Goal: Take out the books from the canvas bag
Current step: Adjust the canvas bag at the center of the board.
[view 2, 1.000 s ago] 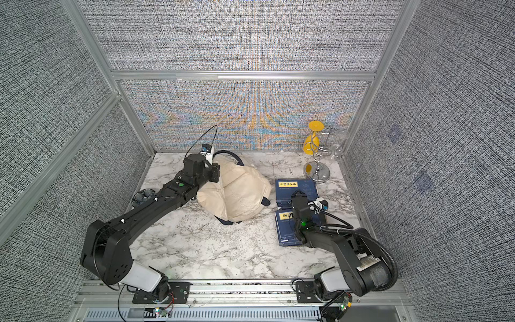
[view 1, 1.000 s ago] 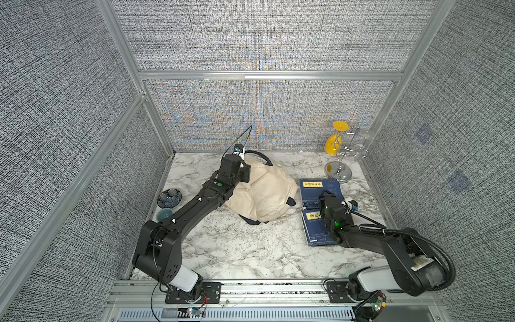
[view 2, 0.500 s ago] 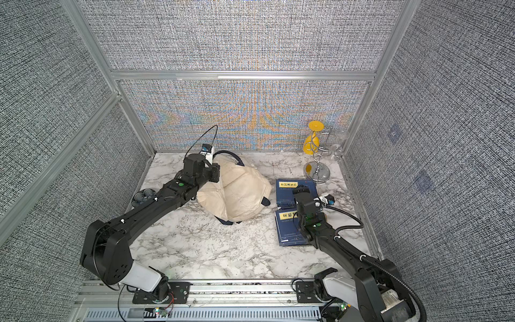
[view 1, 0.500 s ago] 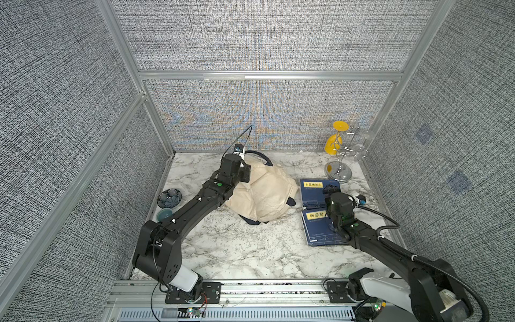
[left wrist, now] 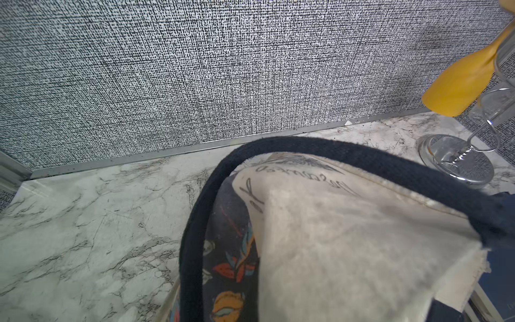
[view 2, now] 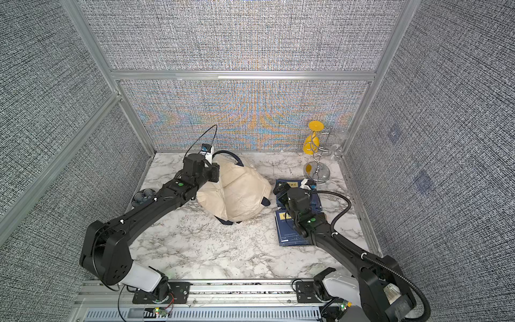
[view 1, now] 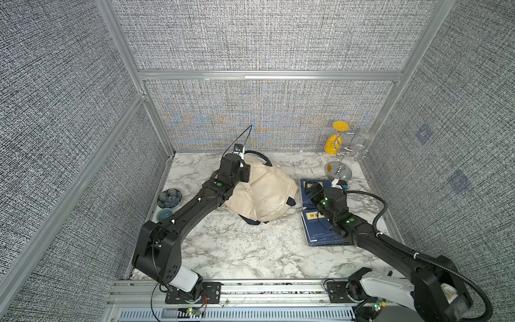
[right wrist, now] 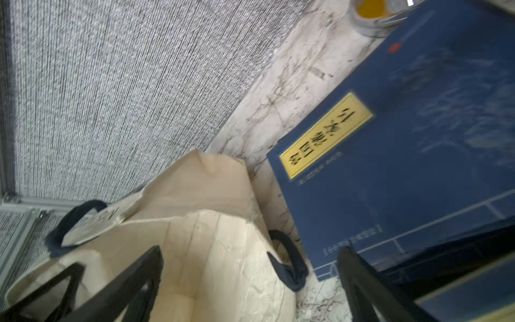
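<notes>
The cream canvas bag (view 1: 267,195) lies slumped mid-table, navy handles showing. My left gripper (view 1: 246,175) sits at its back left edge, shut on the bag's fabric (left wrist: 348,251); its jaws are hidden by cloth and strap. Two navy books lie on the marble right of the bag. The far book (view 2: 295,184) shows its yellow label (right wrist: 326,133); the near book (view 1: 320,235) lies towards the front. My right gripper (view 1: 310,191) hovers open over the far book's left side beside the bag, fingers (right wrist: 133,278) wide apart, nothing held. The bag's inside is in view of my right wrist camera.
A chrome wire stand (view 1: 338,167) with a yellow cup and clear glasses is at the back right, close behind the books. Two small dark bowls (view 1: 169,196) sit by the left wall. Grey panel walls enclose the table on three sides.
My right gripper has opened wide, lifted off the near book and moved back towards the far book and the bag. The left arm and the bag have stayed put.
</notes>
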Available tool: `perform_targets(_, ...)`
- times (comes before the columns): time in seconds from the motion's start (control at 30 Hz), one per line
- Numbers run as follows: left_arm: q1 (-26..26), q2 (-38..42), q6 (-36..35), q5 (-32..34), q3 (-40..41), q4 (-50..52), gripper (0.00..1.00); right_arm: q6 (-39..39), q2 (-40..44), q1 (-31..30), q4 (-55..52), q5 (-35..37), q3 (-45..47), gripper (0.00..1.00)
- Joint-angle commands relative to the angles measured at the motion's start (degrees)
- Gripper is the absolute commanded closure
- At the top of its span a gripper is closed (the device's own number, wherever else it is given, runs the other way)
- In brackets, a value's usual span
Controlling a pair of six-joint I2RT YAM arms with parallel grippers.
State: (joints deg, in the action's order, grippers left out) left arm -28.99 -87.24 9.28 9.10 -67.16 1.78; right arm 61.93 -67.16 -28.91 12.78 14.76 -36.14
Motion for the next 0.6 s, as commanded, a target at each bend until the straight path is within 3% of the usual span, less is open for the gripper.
perform_targets(0.0,0.1,0.6,0.2,1.4,-0.3,-0.6,1.00,-4.2,-1.4,-2.1,1.5,-2.0,-1.2,0.01)
perform_targets(0.57,0.1,1.1,0.4,1.7,-0.4,-0.6,1.00,-5.3,-9.5,-17.1,2.4,-2.0,-3.5,0.01)
